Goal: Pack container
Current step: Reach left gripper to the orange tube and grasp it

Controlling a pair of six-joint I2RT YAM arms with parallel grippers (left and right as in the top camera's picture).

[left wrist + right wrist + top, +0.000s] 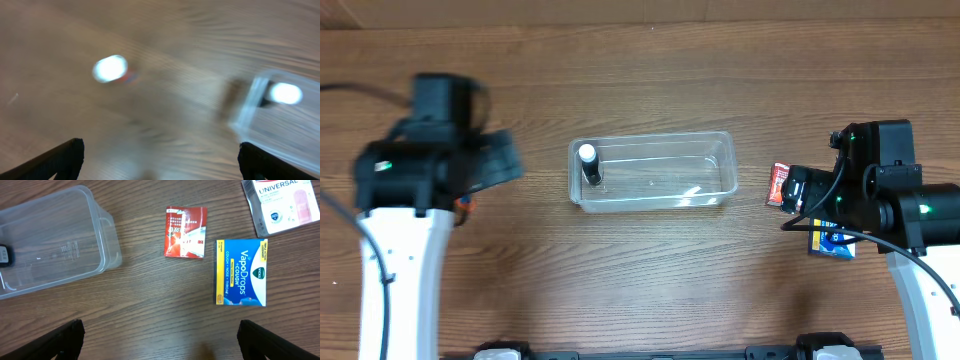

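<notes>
Overhead, centre of frame: the container (665,172), long side running left to right on the wooden table (650,290). Holds one small dark bottle (589,168) with a white cap, standing at the left end.

Left side of that frame: the left arm (415,165), smeared by blur, well apart from the container's left wall. Just below its dark head, an orange scrap (466,203), too hidden to identify.

Left wrist view: heavily blurred. Left gripper (161,147) spread wide, dark fingertips (62,157) sitting in the two lower corners, only table between them. Upper left of centre, a white blob (110,68) with a reddish edge, impossible to name. At the right edge, a corner of the container with the bottle's white cap glowing inside.

Right side of the overhead frame: the right arm (885,190), near the container's right end but clear of it. Between the two, a red packet (779,185), apart from the container. Lower down, a blue box (832,246) partly covered by the arm.

Right wrist view: right gripper (160,327) likewise spread wide, fingertips in the lower corners, gripping nothing. Container in the upper left, red packet flat at upper centre, blue box lettered "VapoDrops" right of centre, near the packet without touching. Cut off by the upper right corner, a pale pack (282,205) printed "UNIVERSAL".
</notes>
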